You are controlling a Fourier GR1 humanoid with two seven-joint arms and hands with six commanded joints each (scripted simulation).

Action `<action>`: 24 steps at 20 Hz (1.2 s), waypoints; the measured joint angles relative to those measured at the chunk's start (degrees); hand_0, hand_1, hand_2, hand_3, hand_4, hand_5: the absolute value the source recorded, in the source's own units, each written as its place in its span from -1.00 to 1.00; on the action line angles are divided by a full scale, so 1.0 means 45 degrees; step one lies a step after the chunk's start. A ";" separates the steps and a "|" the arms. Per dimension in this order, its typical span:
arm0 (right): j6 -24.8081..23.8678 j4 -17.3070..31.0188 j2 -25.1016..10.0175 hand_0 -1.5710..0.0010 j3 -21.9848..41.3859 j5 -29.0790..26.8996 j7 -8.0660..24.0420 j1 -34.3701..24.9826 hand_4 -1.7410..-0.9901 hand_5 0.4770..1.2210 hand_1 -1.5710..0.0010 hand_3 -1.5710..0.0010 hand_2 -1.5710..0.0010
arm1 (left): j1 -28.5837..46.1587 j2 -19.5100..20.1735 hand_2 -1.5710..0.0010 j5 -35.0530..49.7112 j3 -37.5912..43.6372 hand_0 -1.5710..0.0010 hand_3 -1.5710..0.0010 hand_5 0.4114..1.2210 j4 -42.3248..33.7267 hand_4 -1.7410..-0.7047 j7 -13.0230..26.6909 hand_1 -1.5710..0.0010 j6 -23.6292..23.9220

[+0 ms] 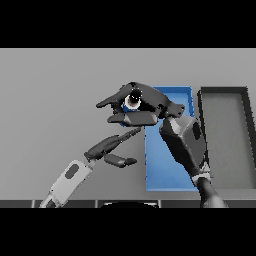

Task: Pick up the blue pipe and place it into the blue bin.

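Observation:
My right hand [145, 102] hovers at the left edge of the blue bin [167, 165], with its fingers and thumb curled round the blue pipe [131, 103]. Only the pipe's round end shows, pale with a dark hole, with a bit of blue beside it; the rest is hidden inside the hand. The bin is a long blue tray right of centre, partly covered by my right forearm. My left hand [107, 148] is open, lower and to the left, its fingers straight and pointing up and right toward the right hand, holding nothing.
A dark grey bin [247, 140] stands right beside the blue one, along the table's right side. The grey table [55, 100] stretches to the left and back.

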 measured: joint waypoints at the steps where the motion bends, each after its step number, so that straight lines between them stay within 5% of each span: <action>1: -0.0063 0.0541 -0.0281 -1.00 -0.0449 0.0128 -0.0177 -0.0342 -0.35 1.00 -1.00 -1.00 -1.00 | 0.0035 0.0140 1.00 0.0013 0.0106 1.00 1.00 -0.82 -0.0025 0.69 -0.0133 1.00 0.0010; 7: -0.0439 0.3199 -0.1537 -1.00 -0.2106 0.2194 -0.0721 -0.0950 -0.35 1.00 -1.00 -1.00 -1.00 | -0.0020 0.0175 1.00 -0.0148 0.0130 1.00 1.00 -0.84 -0.0025 0.75 0.0306 1.00 0.0176; 12: -0.0624 0.4806 -0.2146 -1.00 -0.3301 0.3112 -0.0341 0.0396 -0.36 1.00 -1.00 -1.00 -1.00 | 0.0097 0.0303 1.00 -0.0306 0.0108 1.00 1.00 -0.88 -0.0245 0.77 0.0297 1.00 0.0294; 18: -0.0990 0.4715 -0.1889 -1.00 -0.3630 0.4198 0.0649 0.2951 -0.36 1.00 -1.00 -1.00 -1.00 | 0.0117 0.0458 1.00 -0.0239 0.0215 1.00 1.00 -0.86 -0.0232 0.77 0.0177 1.00 0.0218; 21: -0.2133 0.5038 -0.2411 -1.00 -0.2827 0.4099 0.0650 0.4210 -0.36 1.00 -1.00 -1.00 -1.00 | 0.0184 0.0490 1.00 -0.0267 0.0161 1.00 1.00 -0.86 -0.0262 0.76 0.0171 1.00 0.0182; 23: -0.2871 0.5104 -0.3027 -1.00 -0.1783 0.3829 0.0650 0.4847 -0.59 1.00 -1.00 -0.38 -1.00 | 0.0239 0.0469 1.00 -0.0330 0.0095 1.00 1.00 -0.85 -0.0377 0.77 0.0054 1.00 0.0225; 24: -0.3238 0.5006 -0.3344 -1.00 -0.1203 0.3508 0.0650 0.5273 -0.54 1.00 -1.00 -0.50 -1.00 | 0.0219 0.0468 1.00 -0.0348 0.0094 1.00 1.00 -0.85 -0.0387 0.76 0.0161 1.00 0.0261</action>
